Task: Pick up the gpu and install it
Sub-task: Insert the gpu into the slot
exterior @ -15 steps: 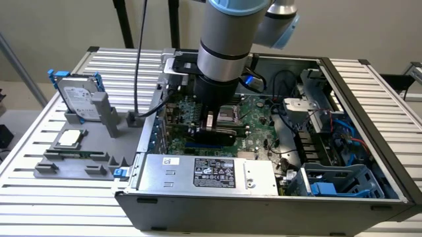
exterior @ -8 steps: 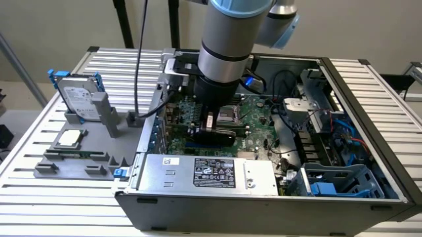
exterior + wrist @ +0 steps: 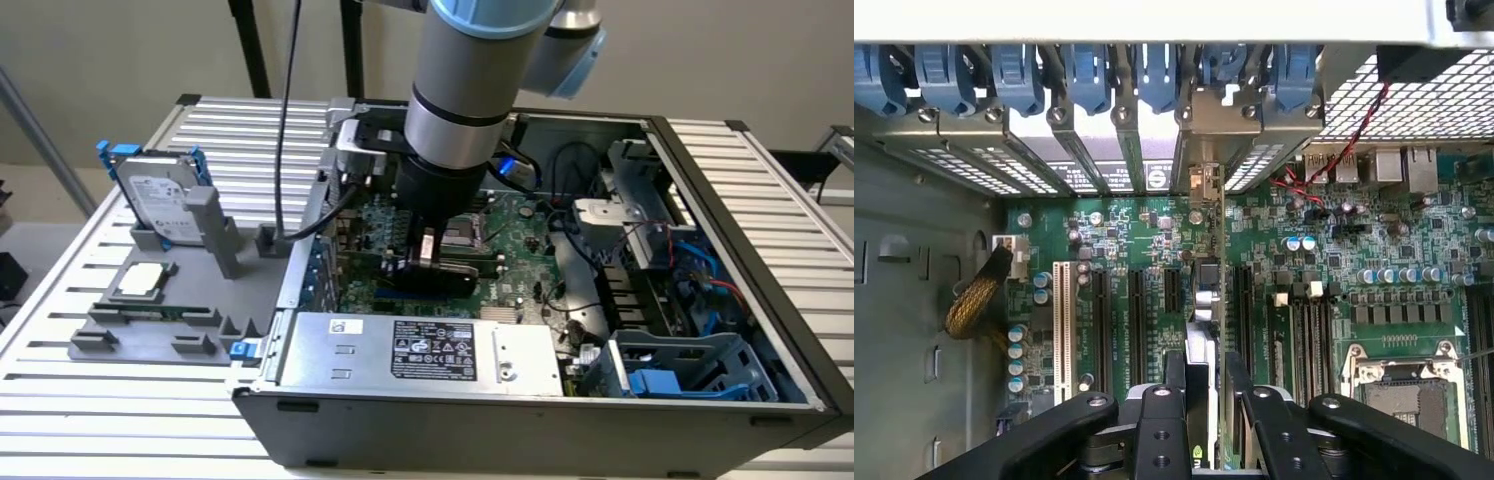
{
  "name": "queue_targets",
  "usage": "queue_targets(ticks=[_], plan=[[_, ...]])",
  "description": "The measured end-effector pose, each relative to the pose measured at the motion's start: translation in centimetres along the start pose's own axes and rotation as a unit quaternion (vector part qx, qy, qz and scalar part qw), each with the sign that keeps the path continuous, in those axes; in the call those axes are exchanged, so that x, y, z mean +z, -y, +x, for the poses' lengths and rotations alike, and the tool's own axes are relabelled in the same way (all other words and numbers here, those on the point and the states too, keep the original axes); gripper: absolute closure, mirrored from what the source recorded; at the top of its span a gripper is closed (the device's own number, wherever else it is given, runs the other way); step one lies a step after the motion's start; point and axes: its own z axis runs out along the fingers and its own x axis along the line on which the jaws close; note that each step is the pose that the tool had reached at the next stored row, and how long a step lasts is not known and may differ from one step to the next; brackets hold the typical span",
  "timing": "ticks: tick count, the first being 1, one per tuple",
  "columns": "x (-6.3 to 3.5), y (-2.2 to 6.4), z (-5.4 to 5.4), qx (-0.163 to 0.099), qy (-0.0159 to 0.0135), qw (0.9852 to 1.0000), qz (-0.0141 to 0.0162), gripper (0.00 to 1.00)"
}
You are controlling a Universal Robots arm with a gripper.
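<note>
Gripper (image 3: 1204, 400) clenched on the gpu (image 3: 1203, 300), which it holds edge-on, low over the motherboard (image 3: 1114, 240) inside the case (image 3: 561, 425). Judgement: keep the card square along its slot and seat it straight down with even pressure. Its far end should line up with the rear opening under the blue clips (image 3: 1154, 75), no tilt.

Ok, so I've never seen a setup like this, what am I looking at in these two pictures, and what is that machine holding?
It is a robot arm reaching into an open computer case on a slatted table. One picture looks on from outside; the other comes from a camera on the arm's wrist, looking down past its tool. The tool grips the gpu, a slim card, edge-on above the green motherboard. Beside the case, a grey rack holds a hard drive.
</note>
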Motion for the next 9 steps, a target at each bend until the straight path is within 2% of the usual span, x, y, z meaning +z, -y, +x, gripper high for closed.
queue_targets(ticks=[4, 9], plan=[[0.0, 0.0, 0.0, -0.002, -0.0003, 1.0, -0.0001, 0.73], [0.0, -0.02, -0.04, -0.009, -0.0009, 1.0, 0.0042, 0.73]])
